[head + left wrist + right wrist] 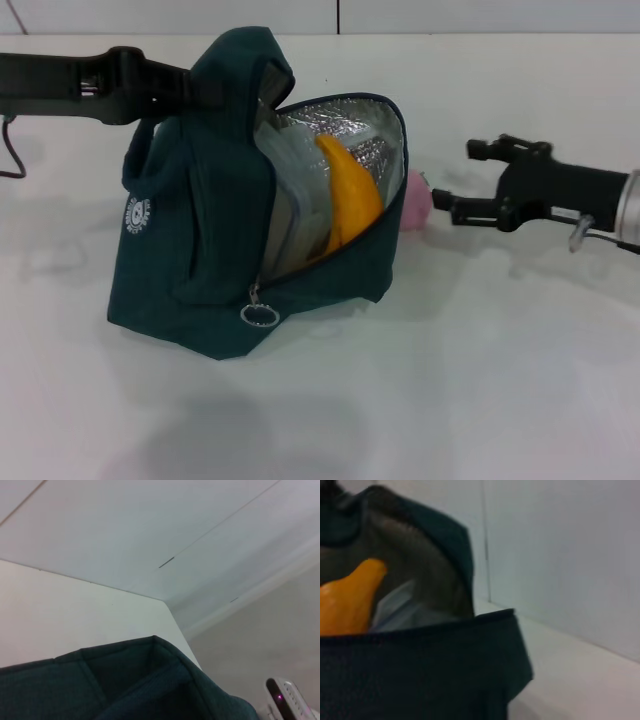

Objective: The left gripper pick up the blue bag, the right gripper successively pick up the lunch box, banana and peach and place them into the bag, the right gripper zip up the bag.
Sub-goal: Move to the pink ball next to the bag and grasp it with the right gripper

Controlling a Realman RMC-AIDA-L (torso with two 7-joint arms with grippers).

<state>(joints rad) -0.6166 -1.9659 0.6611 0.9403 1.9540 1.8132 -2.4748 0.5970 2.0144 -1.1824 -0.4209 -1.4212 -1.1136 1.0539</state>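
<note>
The blue bag point(200, 240) stands on the white table with its top pulled up to my left gripper point(195, 92), which is shut on the bag's upper fabric at the far left. The bag's mouth gapes to the right. The lunch box point(295, 200) and the banana point(350, 195) stand inside against the foil lining. The peach point(417, 200) lies on the table just behind the bag's right edge. My right gripper point(458, 178) is open and empty, its lower fingertip beside the peach. The right wrist view shows the bag's rim point(420, 670), the banana point(350, 600) and the lunch box point(395, 610).
The zipper's metal ring pull point(259, 315) hangs at the bag's front lower edge. The left wrist view shows the bag's fabric point(140, 685) and a white device point(290, 700) beyond the table. A wall runs along the table's far edge point(480, 32).
</note>
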